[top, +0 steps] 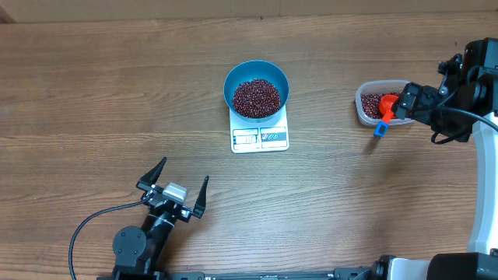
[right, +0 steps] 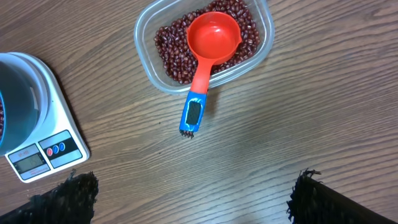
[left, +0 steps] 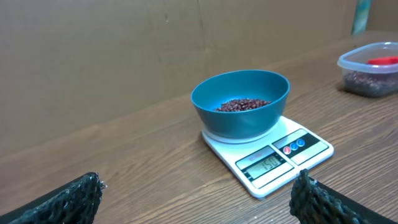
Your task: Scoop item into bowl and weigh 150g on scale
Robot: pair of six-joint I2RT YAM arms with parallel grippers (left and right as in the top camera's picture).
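On the scale (top: 261, 138), bowl (left: 239, 121) of beans (top: 257, 97); left gripper (top: 185, 169), right gripper (right: 194, 177): jaws wide apart, empty

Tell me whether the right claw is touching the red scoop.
Apart. The right wrist view shows the scoop resting in the clear container, handle over its rim, with bare table between it and the open right claw.

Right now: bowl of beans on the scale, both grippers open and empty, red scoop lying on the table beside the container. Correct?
The red scoop sits in the clear container, its cup on the beans, handle jutting over the rim; the right wrist view shows it. The rest holds.
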